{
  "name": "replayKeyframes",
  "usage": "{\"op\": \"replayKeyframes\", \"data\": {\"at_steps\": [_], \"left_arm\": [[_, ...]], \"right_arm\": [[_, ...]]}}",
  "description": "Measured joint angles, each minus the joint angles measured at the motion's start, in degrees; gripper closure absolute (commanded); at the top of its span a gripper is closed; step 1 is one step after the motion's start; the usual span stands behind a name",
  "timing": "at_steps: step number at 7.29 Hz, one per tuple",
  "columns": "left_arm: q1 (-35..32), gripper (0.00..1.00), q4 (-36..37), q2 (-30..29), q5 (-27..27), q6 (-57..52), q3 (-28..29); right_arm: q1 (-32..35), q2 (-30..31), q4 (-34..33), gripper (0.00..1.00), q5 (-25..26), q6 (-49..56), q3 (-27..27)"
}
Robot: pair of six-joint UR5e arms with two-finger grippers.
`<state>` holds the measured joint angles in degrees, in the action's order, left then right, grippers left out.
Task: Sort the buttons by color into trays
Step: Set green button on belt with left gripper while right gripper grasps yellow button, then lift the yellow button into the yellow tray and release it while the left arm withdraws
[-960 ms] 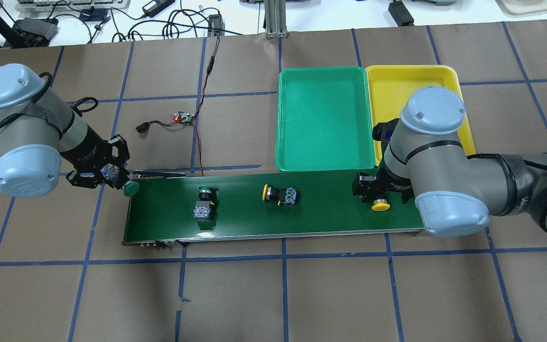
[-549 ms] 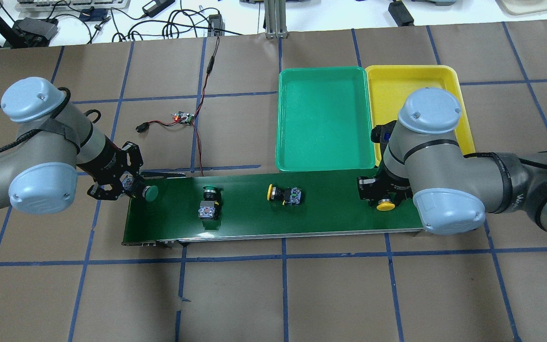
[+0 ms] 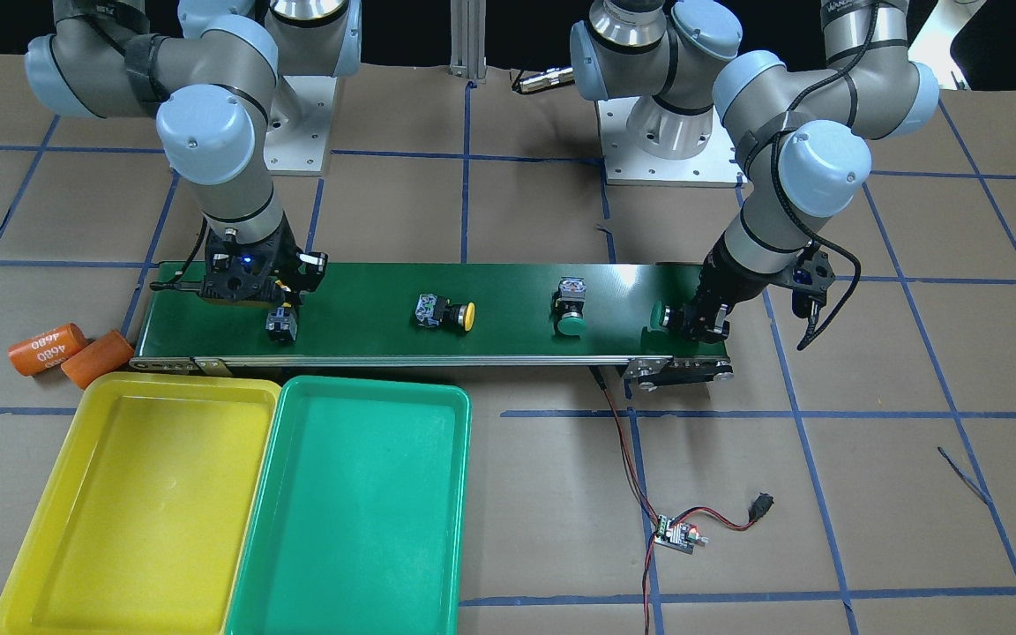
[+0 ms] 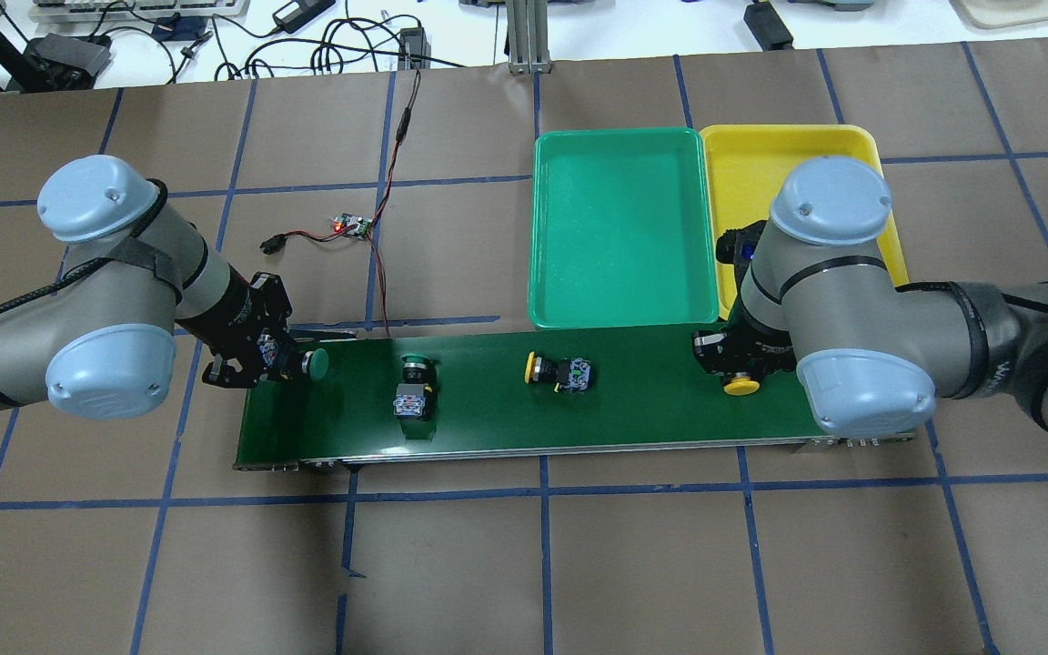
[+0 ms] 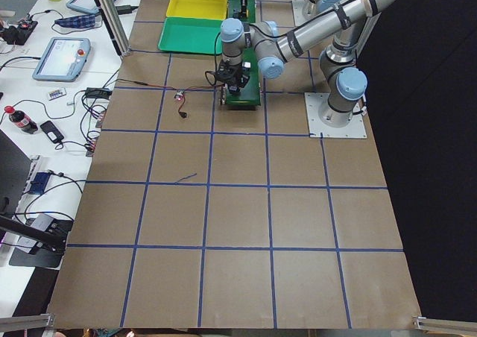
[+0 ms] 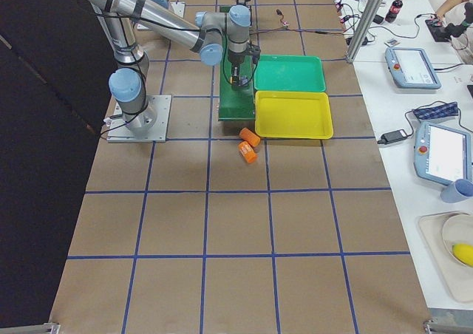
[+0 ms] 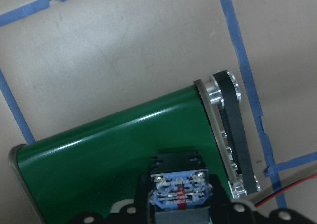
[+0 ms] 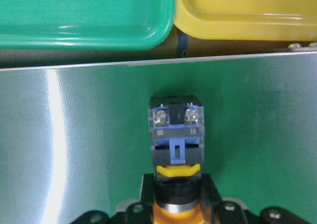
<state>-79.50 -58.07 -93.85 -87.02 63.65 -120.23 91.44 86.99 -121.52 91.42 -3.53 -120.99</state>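
Slippage worries us: left jaws clamp a green button (image 4: 316,362) at nine o'clock on the belt (image 4: 488,428), right jaws pinch a yellow button (image 4: 740,386) by its black neck.

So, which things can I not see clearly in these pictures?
- Right gripper fingers: overhead, under its own arm; right wrist view, cut off by the lower edge, so its grip on the yellow button is unclear.
- Yellow tray: overhead, partly behind the right arm.
- Green button in the left gripper: left wrist view, cap hidden behind its body.
- Circuit board: all views, details too small.
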Motion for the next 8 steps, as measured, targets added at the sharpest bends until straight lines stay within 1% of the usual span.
{"op": "replayKeyframes", "data": {"at_steps": [1,2,3,4,5,6,7,8], "left_arm": [[-0.1,0.00,0.0,0.2,0.0,1.1,0.0],[-0.1,0.00,-0.1,0.5,0.0,1.5,0.0],[-0.1,0.00,-0.1,0.9,0.1,1.0,0.4],[-0.1,0.00,-0.4,1.5,-0.1,-2.6,2.1],[0.1,0.00,-1.1,1.9,-0.4,-11.1,4.9],[0.5,0.00,-3.2,2.1,-0.5,-23.9,8.2],[0.5,0.00,-6.8,2.2,-0.4,-34.7,11.5],[0.3,0.00,-11.8,2.1,-0.4,-42.7,15.1]], "right_arm": [[-1.0,-0.2,0.1,0.89,0.0,0.7,2.0],[-2.7,-1.2,0.4,0.88,0.0,1.7,4.7],[-4.9,-3.6,0.6,0.87,0.0,3.1,8.0],[-7.4,-7.3,0.9,0.88,0.0,5.9,12.4],[-9.7,-11.4,1.2,0.87,0.7,9.5,16.8],[-12.0,-15.7,1.5,0.86,2.9,13.0,20.7],[-13.8,-19.1,1.6,0.83,5.0,16.3,23.2],[-15.6,-21.5,1.6,0.76,6.0,19.0,24.1]]}}
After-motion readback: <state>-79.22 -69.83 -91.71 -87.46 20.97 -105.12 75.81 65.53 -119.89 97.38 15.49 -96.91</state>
